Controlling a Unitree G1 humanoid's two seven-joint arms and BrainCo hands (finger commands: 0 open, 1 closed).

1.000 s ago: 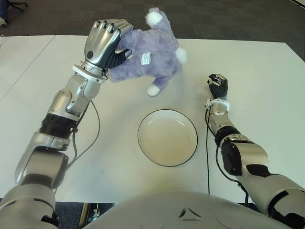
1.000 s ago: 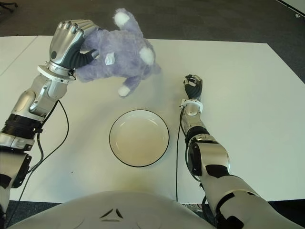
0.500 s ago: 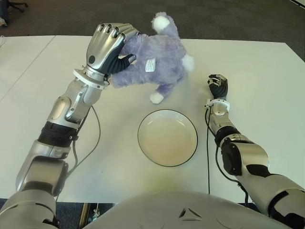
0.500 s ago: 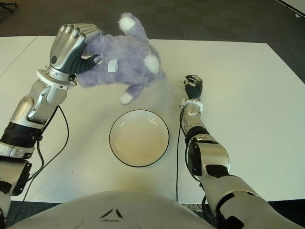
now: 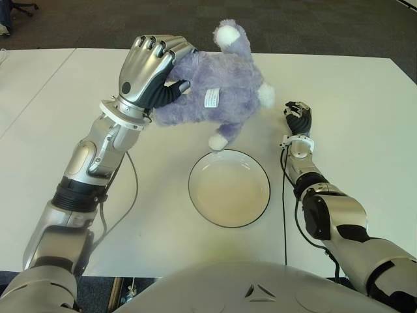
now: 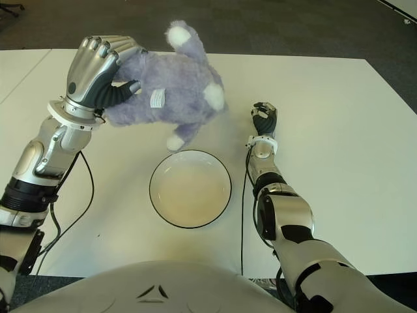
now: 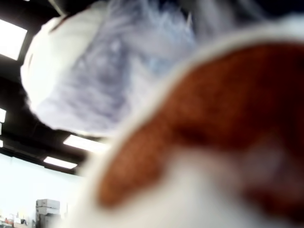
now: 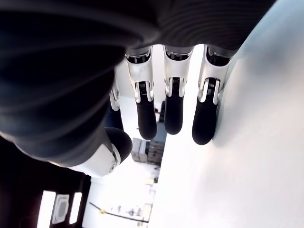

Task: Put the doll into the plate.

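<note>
A purple plush doll (image 5: 218, 94) with white paws hangs in the air above the white table (image 5: 52, 130), held at one end by my left hand (image 5: 151, 70), whose fingers are curled into its fur. One white paw (image 5: 217, 141) dangles just over the far rim of the white plate (image 5: 229, 188), which stands near the table's front with nothing in it. The left wrist view is filled by the doll's fur (image 7: 118, 61) pressed close. My right hand (image 5: 298, 116) shows to the right of the plate, fingers (image 8: 173, 107) straight and holding nothing.
A black cable (image 5: 128, 189) trails from my left arm across the table, and another (image 5: 284, 208) runs along my right forearm. Dark carpet (image 5: 313, 26) lies beyond the table's far edge.
My left hand has carried the doll to the right and toward the plate. Its lower paw now hangs at the plate's far rim. My right hand has stayed where it was.
</note>
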